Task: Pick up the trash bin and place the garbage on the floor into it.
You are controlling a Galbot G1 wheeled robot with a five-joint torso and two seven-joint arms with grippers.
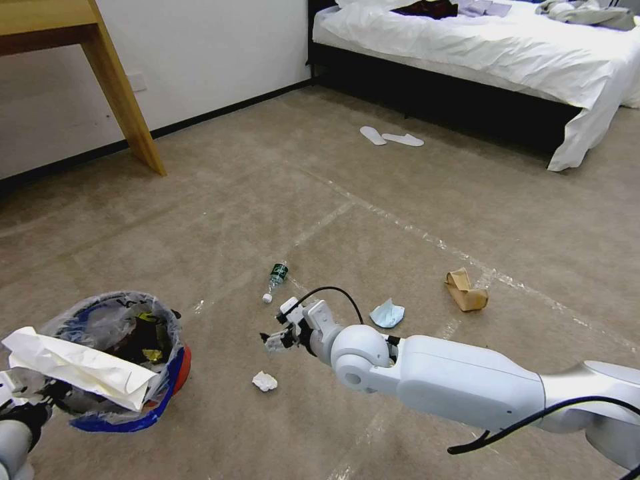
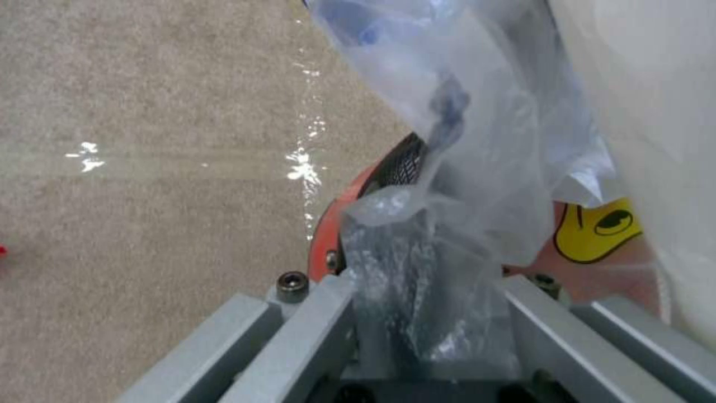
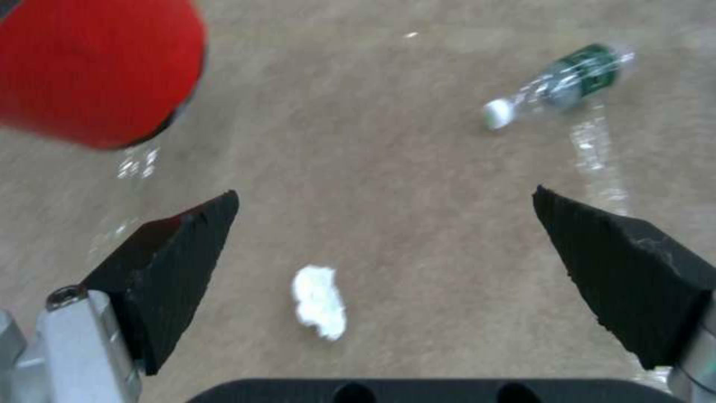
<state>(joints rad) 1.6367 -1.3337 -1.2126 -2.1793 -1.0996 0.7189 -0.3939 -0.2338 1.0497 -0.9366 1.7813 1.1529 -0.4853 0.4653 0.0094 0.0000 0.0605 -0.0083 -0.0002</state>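
Note:
The red trash bin (image 1: 184, 365), lined with a clear blue-edged bag, hangs tilted at the lower left of the head view with white paper (image 1: 80, 367) sticking out of it. My left gripper (image 1: 23, 410) is shut on its rim and liner (image 2: 425, 302). On the floor (image 1: 200, 220) lies garbage: a crumpled tissue (image 1: 265, 381), a green-labelled bottle (image 1: 276, 277), a blue mask (image 1: 387, 313) and a brown paper bag (image 1: 465, 291). My right gripper (image 1: 277, 340) hovers open just above the tissue (image 3: 319, 302), nothing between its pads (image 3: 187, 263). The bottle (image 3: 559, 84) lies beyond it, the bin (image 3: 97, 67) to one side.
A bed (image 1: 500, 47) with white sheets stands at the back right, with two white slippers (image 1: 390, 138) on the carpet before it. A wooden desk leg (image 1: 123, 93) slants down at the back left beside the wall. Shiny tape lines (image 1: 413, 233) cross the carpet.

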